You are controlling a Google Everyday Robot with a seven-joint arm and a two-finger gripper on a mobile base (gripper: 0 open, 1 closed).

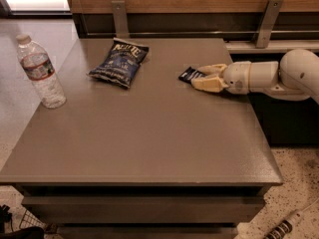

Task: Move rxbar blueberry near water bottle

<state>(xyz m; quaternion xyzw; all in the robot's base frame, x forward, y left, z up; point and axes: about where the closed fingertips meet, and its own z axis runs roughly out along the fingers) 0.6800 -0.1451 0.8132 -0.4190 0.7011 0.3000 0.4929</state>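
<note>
The rxbar blueberry [190, 74], a small flat dark navy wrapper, lies on the grey table [149, 143] at the right rear. My gripper [204, 77] reaches in from the right at table level. Its two tan fingers [212, 68] are closed in on the bar's right end, one on the far side and one on the near side. The bar still rests on the table. The water bottle [40, 71], clear with a white cap and a red-and-white label, stands upright at the table's far left edge, well away from the bar.
A crinkled blue chip bag [119, 61] lies between the bar and the bottle at the rear of the table. A wooden back panel with two metal brackets [119, 16] runs behind the table. My white arm [279, 76] extends past the table's right edge.
</note>
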